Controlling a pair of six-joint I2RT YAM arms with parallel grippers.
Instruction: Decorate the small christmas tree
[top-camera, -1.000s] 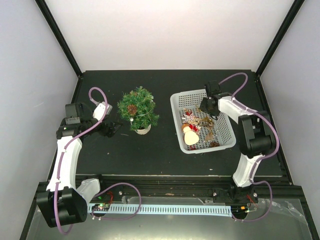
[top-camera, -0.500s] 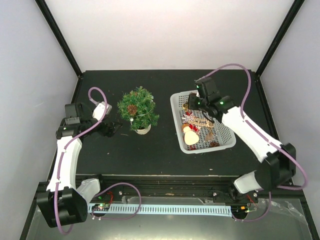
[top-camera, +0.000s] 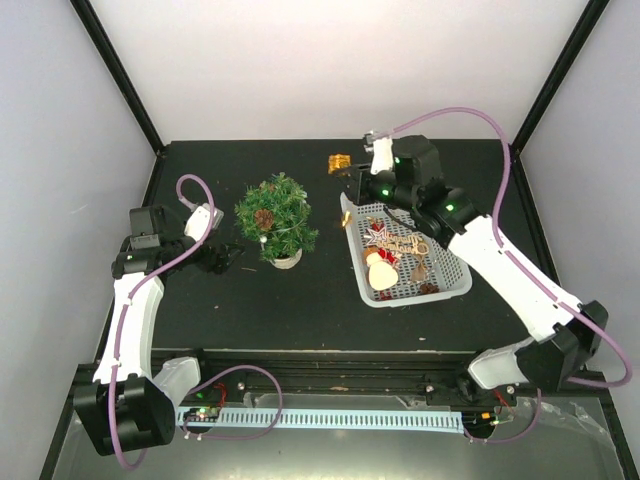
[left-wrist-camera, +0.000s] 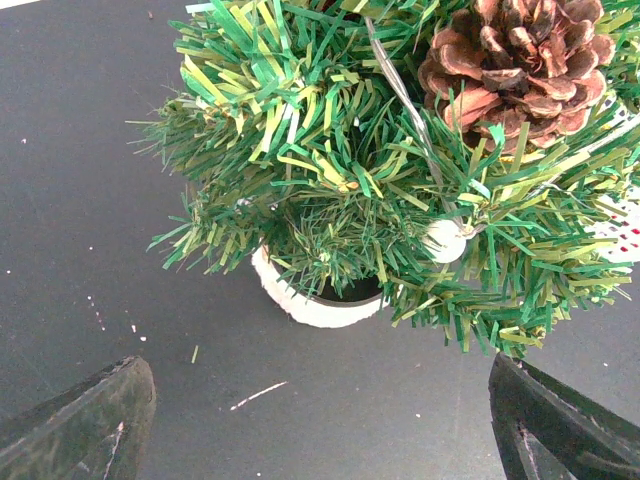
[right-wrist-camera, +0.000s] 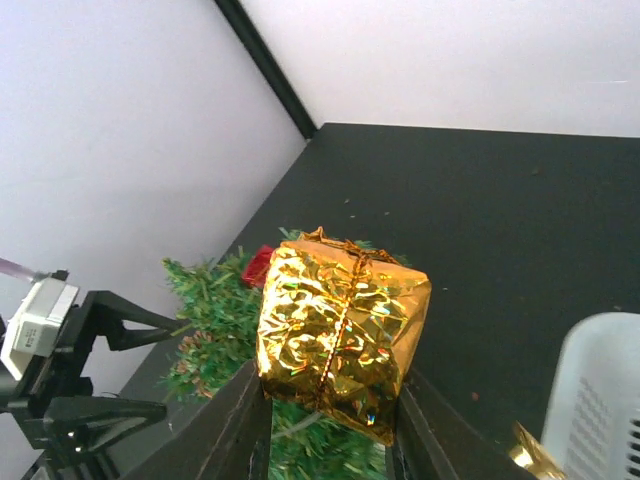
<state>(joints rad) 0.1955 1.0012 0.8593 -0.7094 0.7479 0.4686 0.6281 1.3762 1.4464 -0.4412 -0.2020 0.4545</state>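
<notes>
The small christmas tree (top-camera: 276, 220), green and bushy in a round white pot, stands left of centre; a pine cone (left-wrist-camera: 520, 55) and a white bead (left-wrist-camera: 444, 240) hang on it. My left gripper (top-camera: 228, 257) is open and empty beside the tree's left side, its dark fingertips (left-wrist-camera: 85, 425) low in the left wrist view, with the pot (left-wrist-camera: 310, 303) ahead. My right gripper (top-camera: 350, 166) is raised past the basket's far left corner, shut on a gold foil gift box (right-wrist-camera: 340, 330), which also shows in the top view (top-camera: 339, 162). The tree (right-wrist-camera: 215, 320) lies beyond the box.
A white basket (top-camera: 454, 284) at centre right holds several ornaments, among them a cream figure (top-camera: 381, 271) and wooden shapes. A small red ornament (right-wrist-camera: 258, 265) shows on the tree behind the gold box. The enclosure's walls and black frame posts stand around the black table.
My right arm has lifted out of the basket and swung left and back, carrying the gold gift box up above the basket's far left corner. The left arm has not moved.
</notes>
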